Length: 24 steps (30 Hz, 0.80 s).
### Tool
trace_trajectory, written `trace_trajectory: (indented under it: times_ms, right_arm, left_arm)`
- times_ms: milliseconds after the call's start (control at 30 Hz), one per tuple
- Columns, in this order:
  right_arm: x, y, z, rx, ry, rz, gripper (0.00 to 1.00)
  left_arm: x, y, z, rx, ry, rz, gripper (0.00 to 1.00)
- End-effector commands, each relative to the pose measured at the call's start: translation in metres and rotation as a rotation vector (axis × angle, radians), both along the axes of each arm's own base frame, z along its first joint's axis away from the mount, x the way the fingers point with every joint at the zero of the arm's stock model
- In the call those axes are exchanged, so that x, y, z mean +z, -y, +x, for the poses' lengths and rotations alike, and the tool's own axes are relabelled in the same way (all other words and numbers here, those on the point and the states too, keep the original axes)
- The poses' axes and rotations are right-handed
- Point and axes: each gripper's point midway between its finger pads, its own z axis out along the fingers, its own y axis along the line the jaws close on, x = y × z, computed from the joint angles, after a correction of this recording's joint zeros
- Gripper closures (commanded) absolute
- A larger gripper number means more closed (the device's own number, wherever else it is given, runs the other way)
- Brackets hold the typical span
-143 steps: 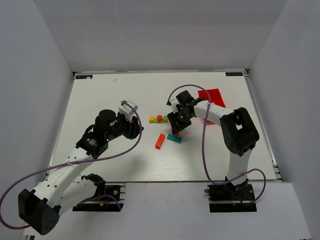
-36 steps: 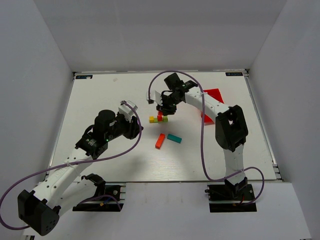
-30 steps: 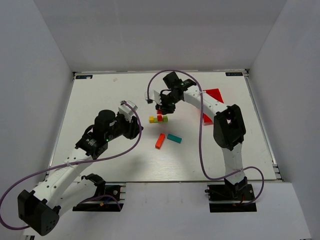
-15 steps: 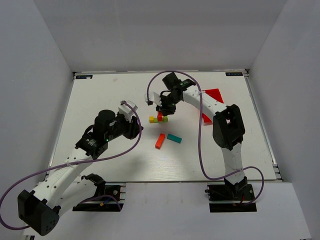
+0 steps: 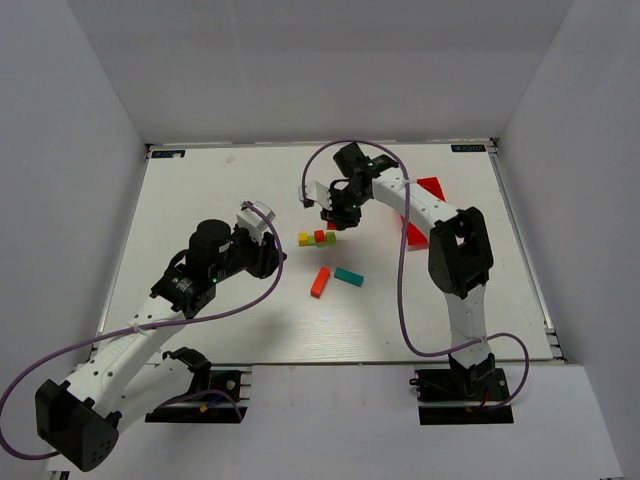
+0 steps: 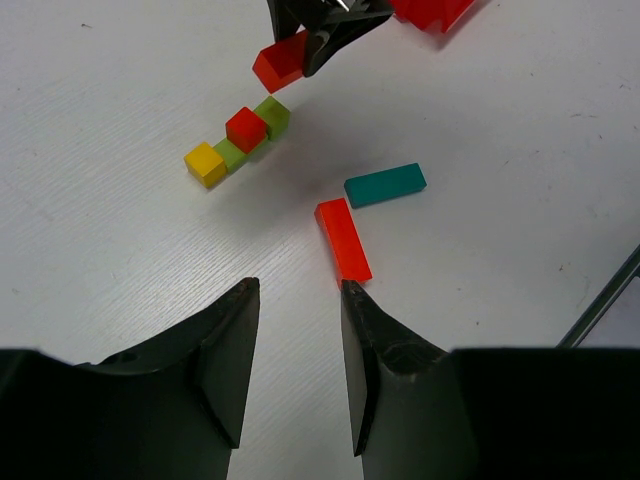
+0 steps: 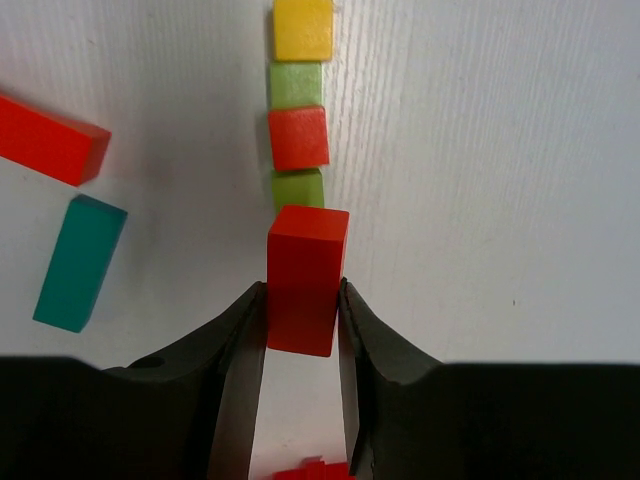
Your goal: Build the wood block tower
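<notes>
- The right tool (image 7: pixel 300 288) pinches a red block (image 7: pixel 307 250) by its two sides. That leaves the block's underside free to be set down.
- The block hangs just off the green end of the row of cubes (image 7: pixel 298 138), in line with it. It appears to be clear of the table (image 5: pixel 200 200). The approach looks aimed at extending or topping that end.
- The row runs yellow, green, red, green at mid-table, the cubes touching, and the red cube already sits on top of the green piece between the end cubes.
- An orange bar (image 6: pixel 343 240) and a teal bar (image 6: pixel 386 185) lie loose just nearer than the row, apart from it. They are likely waiting as later pieces.
- The left tool (image 6: pixel 299 287) hovers spread and empty to the left of the bars, well back from the row. This gives the right arm room to work.
- A red bin (image 6: pixel 430 10) sits at the far right, behind the right arm.
</notes>
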Motion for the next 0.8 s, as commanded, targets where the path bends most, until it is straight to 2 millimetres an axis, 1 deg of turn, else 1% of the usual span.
trace_trajectory:
  times_ms: [0, 100, 200, 267, 300, 433, 533, 633, 767]
  right_arm:
    - [0.007, 0.021, 0.006, -0.017, 0.006, -0.010, 1.00]
    - [0.001, 0.031, 0.007, -0.015, -0.015, -0.022, 1.00]
    - [-0.003, 0.035, 0.009, -0.005, -0.026, -0.035, 1.00]
    - [-0.011, 0.035, 0.007, 0.016, -0.050, -0.045, 1.00]
    - [-0.008, 0.038, 0.005, 0.018, -0.065, -0.053, 1.00]
    - [-0.018, 0.039, 0.007, 0.050, -0.083, -0.076, 1.00]
    - [-0.030, 0.038, 0.009, 0.065, -0.105, -0.091, 1.00]
    - [-0.033, 0.037, 0.013, 0.067, -0.102, -0.093, 1.00]
    - [-0.038, 0.036, 0.012, 0.078, -0.114, -0.104, 1.00]
  left_arm:
    - [0.017, -0.002, 0.002, 0.009, 0.040, -0.022, 0.51]
    - [0.017, -0.002, 0.002, 0.009, 0.040, -0.022, 0.51]
    - [0.017, -0.002, 0.002, 0.009, 0.040, -0.022, 0.51]
    - [0.017, -0.002, 0.002, 0.009, 0.040, -0.022, 0.51]
    - [0.017, -0.002, 0.002, 0.009, 0.040, -0.022, 0.51]
    - [0.017, -0.002, 0.002, 0.009, 0.040, -0.022, 0.51]
    - [0.014, -0.001, 0.003, 0.009, 0.032, -0.018, 0.51]
    - [0.014, -0.001, 0.003, 0.009, 0.032, -0.018, 0.51]
    - [0.014, -0.001, 0.003, 0.009, 0.032, -0.018, 0.51]
